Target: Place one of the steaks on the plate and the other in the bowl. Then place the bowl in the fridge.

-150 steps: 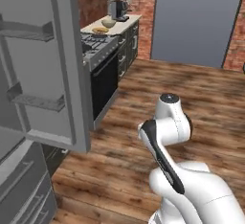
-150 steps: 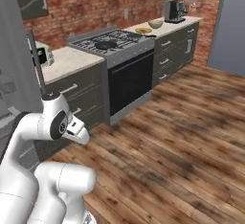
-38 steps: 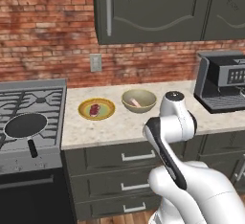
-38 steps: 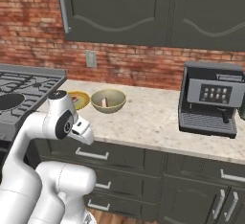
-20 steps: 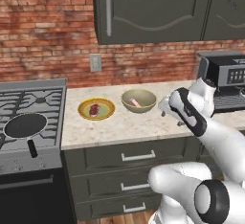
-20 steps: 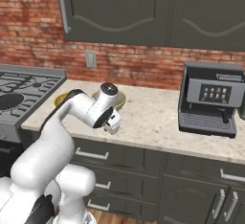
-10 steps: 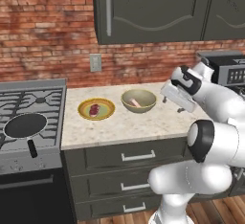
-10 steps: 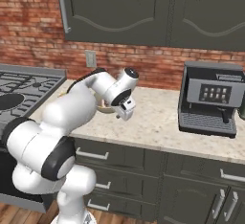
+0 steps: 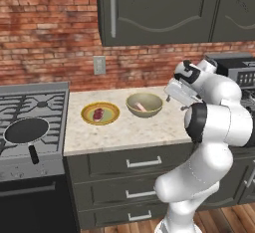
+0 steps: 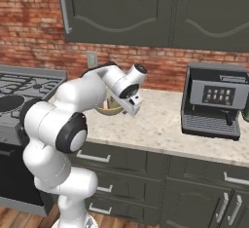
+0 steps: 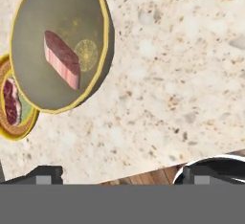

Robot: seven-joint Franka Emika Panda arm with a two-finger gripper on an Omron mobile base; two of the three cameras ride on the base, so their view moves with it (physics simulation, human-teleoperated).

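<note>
**Both steaks served, gripper poised wide over the stone table**

From where I stand, the white arm is folded up over the speckled table, its gripper held above the stone surface just to the right of the bowl. In the hand view the two dark finger tips sit far apart at the bottom corners, so the jaws are spread wide and nothing is between them.

The bowl stands upright on the table with one steak lying on its pale inside, a pinkish slab resting slightly tilted against the bottom. Just beside the bowl, on the side toward the stove, lies the plate with its yellow rim, and the second steak sits flat near its middle (in the hand view bowl and plate look as if they touch or nearly so, though I cannot tell which).

A black frying pan rests on the stove burners, handle pointing toward the front. At the far end of the table is a dark coffee machine, well apart from the bowl. Dark cabinets hang on the brick wall above.
</note>
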